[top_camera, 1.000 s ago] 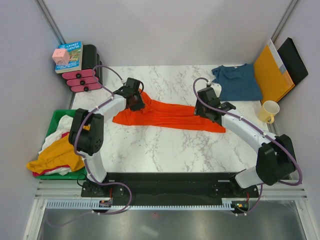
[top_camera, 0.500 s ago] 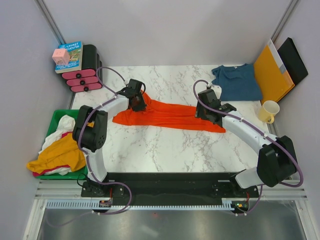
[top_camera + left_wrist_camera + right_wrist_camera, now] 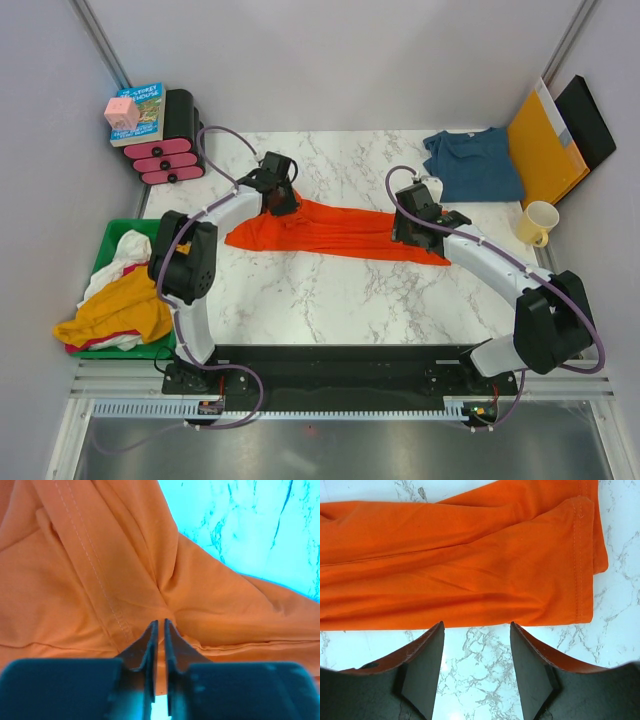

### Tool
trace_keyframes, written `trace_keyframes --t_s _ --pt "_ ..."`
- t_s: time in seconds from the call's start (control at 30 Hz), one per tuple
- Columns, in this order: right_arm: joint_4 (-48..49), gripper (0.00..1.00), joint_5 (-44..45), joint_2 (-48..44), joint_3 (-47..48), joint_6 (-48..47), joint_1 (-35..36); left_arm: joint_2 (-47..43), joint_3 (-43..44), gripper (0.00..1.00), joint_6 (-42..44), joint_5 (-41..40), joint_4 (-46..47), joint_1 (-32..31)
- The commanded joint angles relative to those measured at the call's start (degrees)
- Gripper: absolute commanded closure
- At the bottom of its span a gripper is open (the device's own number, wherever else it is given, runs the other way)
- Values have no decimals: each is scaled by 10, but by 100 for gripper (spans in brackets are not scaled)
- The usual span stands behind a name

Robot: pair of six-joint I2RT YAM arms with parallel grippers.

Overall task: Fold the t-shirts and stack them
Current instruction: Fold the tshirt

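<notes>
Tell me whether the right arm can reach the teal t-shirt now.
Probably yes: the right end effector hangs open at the edge of the orange t-shirt, with only bare marble between it and the teal t-shirt.

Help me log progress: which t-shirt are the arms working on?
The orange-red t-shirt, stretched out centrally with the left gripper and right gripper at its ends; the teal-blue t-shirt lies apart, far right.

Soft, matt cotton cloth, double-stitched along its hem: the orange-red t-shirt (image 3: 330, 230) lies creased on a smooth white marble-look table (image 3: 330, 295) veined in grey. At the far right corner, the teal-blue t-shirt (image 3: 480, 168) shows the same matt knit, beside a stiff paper envelope (image 3: 545, 140) and a smooth cream mug (image 3: 538, 222).
</notes>
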Motion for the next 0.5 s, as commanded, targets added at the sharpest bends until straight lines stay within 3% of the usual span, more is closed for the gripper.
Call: trace_keyframes --t_s 0.0,0.23,0.47 --pt "13 37 3 -20 -8 3 1 -43 -12 72 -13 -22 -12 -2" --pt "24 37 -11 -12 -15 4 1 -56 -56 57 -25 -31 -7 -1" --pt "28 38 -19 -10 -21 6 2 -70 -63 55 -30 -29 -6 -2"
